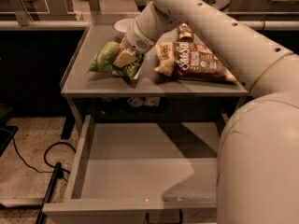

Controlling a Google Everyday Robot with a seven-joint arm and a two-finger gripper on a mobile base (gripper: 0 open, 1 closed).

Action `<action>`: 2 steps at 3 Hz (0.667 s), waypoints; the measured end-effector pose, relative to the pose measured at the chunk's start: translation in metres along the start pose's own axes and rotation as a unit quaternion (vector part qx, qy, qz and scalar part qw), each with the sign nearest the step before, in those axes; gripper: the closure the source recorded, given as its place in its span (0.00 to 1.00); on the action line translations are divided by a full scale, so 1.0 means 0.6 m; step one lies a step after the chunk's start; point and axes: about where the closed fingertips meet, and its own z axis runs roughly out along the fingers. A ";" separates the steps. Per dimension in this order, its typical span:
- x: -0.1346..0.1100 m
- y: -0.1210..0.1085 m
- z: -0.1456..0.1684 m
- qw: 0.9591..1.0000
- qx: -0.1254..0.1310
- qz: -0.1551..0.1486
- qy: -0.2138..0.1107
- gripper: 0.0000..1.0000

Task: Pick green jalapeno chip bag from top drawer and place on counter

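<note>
The jalapeno chip bag (103, 60) lies on the left part of the desk (88, 82). The gripper (125, 59) is at the bag's right side, over it. Further right lies a larger chip bag (201, 62). The top drawer (140, 171) stands pulled out below, before the desk.

Counter (88, 82) — green bag (103, 59) under hand (125, 59), brown bag (201, 62)

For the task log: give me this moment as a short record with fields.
green jalapeno chip bag: lying on the counter, left part
gripper: at the bag's right edge, above the counter
top drawer: pulled open, below the counter
brown chip bag: on the counter, right of the gripper
white bowl: counter's back edge
</note>
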 end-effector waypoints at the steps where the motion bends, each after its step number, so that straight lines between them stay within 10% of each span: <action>1: 0.000 0.000 0.000 1.000 0.000 0.000 0.000 0.58; 2: 0.000 0.000 0.000 1.000 0.000 0.000 0.000 0.36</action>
